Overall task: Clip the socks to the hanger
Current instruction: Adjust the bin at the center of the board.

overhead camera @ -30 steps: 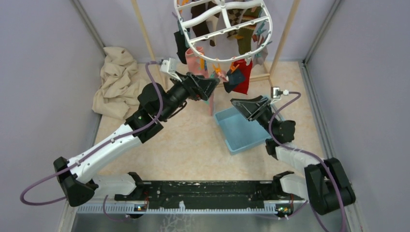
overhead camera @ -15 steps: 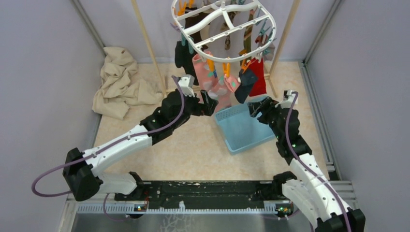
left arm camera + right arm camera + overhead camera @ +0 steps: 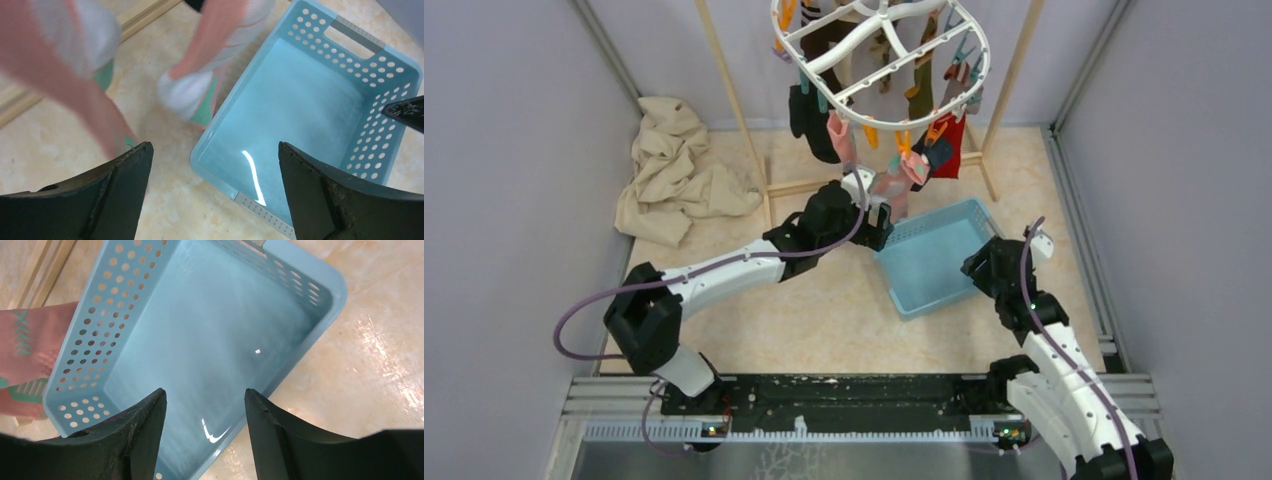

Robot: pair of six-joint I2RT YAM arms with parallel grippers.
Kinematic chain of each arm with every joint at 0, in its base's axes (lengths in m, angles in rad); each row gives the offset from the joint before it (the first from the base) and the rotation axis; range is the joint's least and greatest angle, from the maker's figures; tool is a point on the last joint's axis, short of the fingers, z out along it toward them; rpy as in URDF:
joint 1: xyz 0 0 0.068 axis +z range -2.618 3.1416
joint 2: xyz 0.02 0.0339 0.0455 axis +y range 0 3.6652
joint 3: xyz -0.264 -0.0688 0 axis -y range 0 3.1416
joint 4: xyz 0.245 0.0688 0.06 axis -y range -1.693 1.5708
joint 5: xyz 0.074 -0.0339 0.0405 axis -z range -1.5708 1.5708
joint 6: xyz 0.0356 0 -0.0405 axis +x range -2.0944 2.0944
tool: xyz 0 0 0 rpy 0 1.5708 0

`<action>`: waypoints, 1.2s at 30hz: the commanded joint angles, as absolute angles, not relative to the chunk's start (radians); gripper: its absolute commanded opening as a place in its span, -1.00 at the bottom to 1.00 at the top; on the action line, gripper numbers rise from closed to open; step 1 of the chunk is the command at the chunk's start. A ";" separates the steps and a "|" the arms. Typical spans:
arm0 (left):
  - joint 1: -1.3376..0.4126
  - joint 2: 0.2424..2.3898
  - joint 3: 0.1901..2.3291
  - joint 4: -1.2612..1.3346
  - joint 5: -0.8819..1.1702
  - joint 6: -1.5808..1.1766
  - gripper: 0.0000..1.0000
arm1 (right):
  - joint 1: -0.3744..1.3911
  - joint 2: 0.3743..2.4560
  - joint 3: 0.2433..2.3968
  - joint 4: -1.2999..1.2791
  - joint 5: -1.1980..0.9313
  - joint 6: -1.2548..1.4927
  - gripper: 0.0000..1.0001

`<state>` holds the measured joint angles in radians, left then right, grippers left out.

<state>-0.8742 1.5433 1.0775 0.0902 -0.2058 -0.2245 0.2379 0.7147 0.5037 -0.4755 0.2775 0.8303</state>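
Both arms have dropped away from the hanger [image 3: 854,52]. The left gripper [image 3: 215,150] now hangs spread and empty at the blue basket's [image 3: 894,285] left rim, and the right gripper [image 3: 203,392], also spread and empty, sits over its right corner. The red sock [image 3: 952,135] and navy sock [image 3: 934,155] dangle pegged at the frame's lower right, top centre. The pink patterned socks [image 3: 894,185] swing beside them. The mottled beige floor [image 3: 824,310] lies open below, a crumpled cloth [image 3: 674,170] sits upper left, and grey walls close both sides
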 commanded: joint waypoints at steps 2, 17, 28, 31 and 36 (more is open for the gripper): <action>-0.873 1.628 1.209 0.169 -0.015 0.080 0.97 | 0.232 0.668 0.482 -0.536 0.317 0.862 0.18; -0.871 1.861 1.387 0.061 0.207 0.407 0.88 | 0.232 0.465 0.471 -0.572 0.294 0.840 0.10; -0.871 2.003 1.422 0.086 0.175 0.401 0.81 | 0.232 0.379 0.543 -0.611 0.258 0.819 0.01; -0.872 2.013 1.421 0.080 0.165 0.385 0.56 | 0.232 0.361 0.522 -0.599 0.245 0.829 -0.01; -0.871 2.009 1.409 0.074 0.203 0.334 -0.07 | 0.232 0.369 0.502 -0.581 0.234 0.828 -0.02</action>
